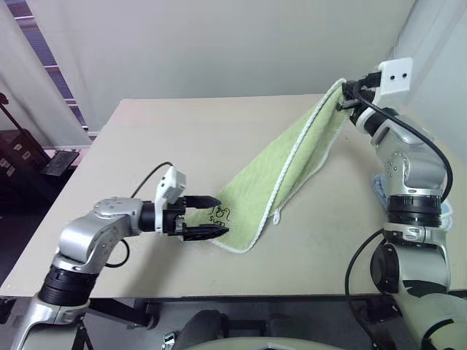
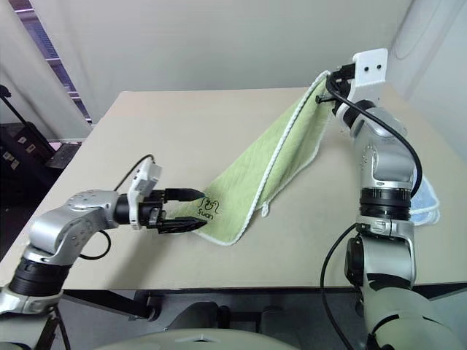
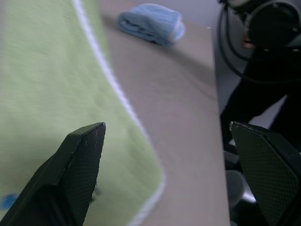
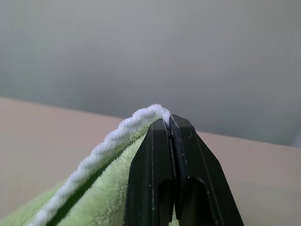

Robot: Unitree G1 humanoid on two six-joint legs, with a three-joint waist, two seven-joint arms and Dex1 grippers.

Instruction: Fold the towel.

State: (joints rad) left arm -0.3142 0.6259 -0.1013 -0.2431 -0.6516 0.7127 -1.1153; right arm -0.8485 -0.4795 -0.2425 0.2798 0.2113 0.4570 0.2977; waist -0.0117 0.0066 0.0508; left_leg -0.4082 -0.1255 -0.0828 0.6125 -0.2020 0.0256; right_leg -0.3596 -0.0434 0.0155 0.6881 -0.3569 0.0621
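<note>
Your beige table [image 1: 219, 138] carries the light-green towel [image 1: 292, 164] — top corner lifted high, embroidered lower corner resting on the tabletop. Right gripper [image 4: 169, 123]: fingers pinched together on that raised corner. Left gripper [image 1: 211, 216]: fingers spread — straddling the embroidered corner. Folded light-blue cloth [image 3: 153, 22]: near the table's right edge.

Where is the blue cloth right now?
The blue cloth lies on the table at the robot's right edge, partly behind the right arm, apart from the towel.
</note>
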